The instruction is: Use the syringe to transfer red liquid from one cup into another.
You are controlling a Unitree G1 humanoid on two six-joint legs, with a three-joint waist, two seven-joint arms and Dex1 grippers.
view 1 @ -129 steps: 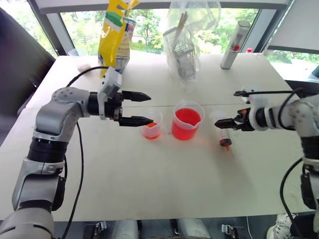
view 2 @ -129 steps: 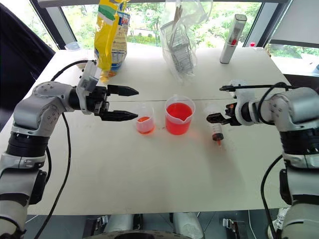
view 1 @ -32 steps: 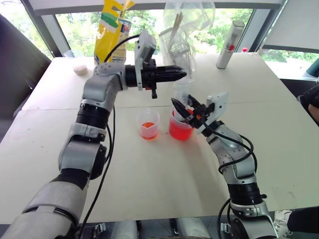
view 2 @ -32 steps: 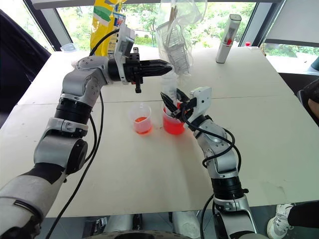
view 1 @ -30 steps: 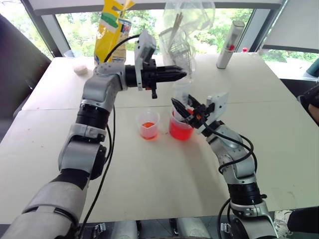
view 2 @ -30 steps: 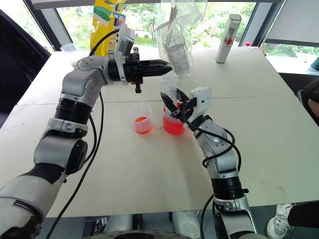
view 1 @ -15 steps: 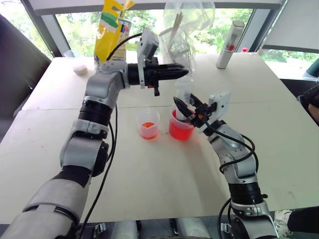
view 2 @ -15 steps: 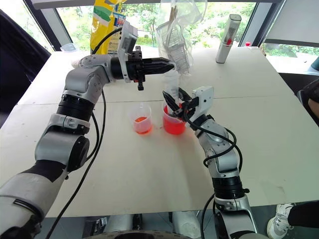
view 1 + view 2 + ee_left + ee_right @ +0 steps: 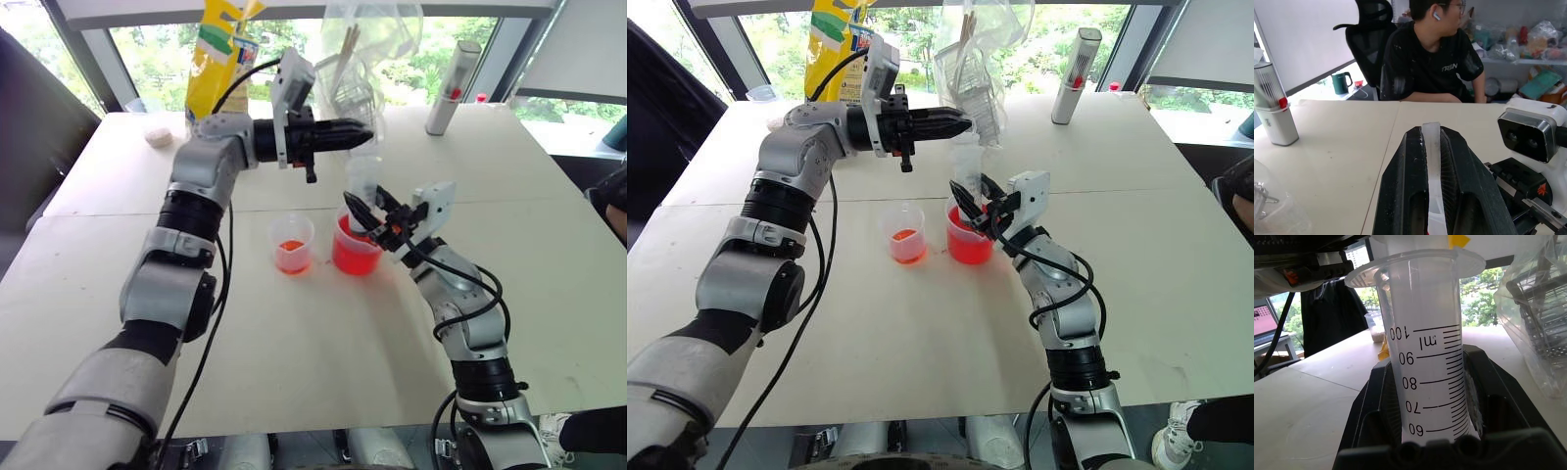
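The syringe (image 9: 361, 178) stands upright over the larger cup (image 9: 337, 253), which holds red liquid (image 9: 353, 258). My right gripper (image 9: 361, 210) is shut on its graduated barrel (image 9: 1429, 377), just above the cup's rim; the tip is hidden. Coming in level from the left, my left gripper (image 9: 364, 136) is shut on the white plunger top (image 9: 1431, 147) above the barrel. The barrel looks clear from the 60 mark upward. The smaller cup (image 9: 293, 245), with a little red liquid (image 9: 291, 246) at its bottom, stands just left of the larger cup.
At the table's far side stand a yellow bag (image 9: 219, 61), a clear plastic bag with a wire basket (image 9: 364, 69) and a tall grey cylinder (image 9: 452, 90). A small white object (image 9: 157, 137) lies far left. A person in black (image 9: 1427, 63) sits beyond the table.
Since the earliest frames my right gripper brought the syringe from the table's right side to upright over the larger cup, and my left gripper closed on its plunger. Over the last second both grippers moved slightly.
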